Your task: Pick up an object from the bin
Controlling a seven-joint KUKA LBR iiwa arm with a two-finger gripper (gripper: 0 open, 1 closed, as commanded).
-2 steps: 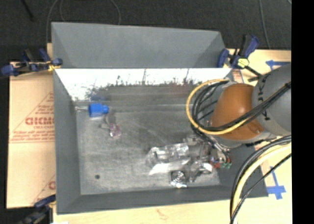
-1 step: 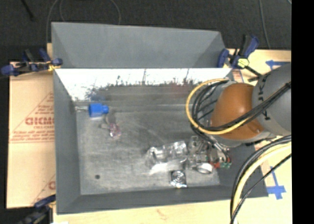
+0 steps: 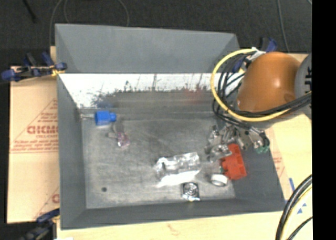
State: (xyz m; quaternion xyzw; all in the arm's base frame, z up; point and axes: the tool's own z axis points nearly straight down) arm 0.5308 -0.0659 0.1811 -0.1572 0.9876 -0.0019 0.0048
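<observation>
Fingertips of the gripper point(image 3: 219, 152) hung low over the right side of the bin point(image 3: 152, 131), but whether they were spread or closed could not be told; the wrist's metal parts hid them. Nothing showed clearly between them. Just beside them, to the lower right, lay a red block point(image 3: 234, 163), probably the target since it was nearest. A white ring point(image 3: 219, 179) sat just below the block, with a crumpled clear plastic piece point(image 3: 178, 165) to the left and a small shiny metal thing point(image 3: 190, 190) by the front wall. Well apart, at the left rear, lay a blue cap point(image 3: 105, 117). So low a pose suggested a grasp in hand.
</observation>
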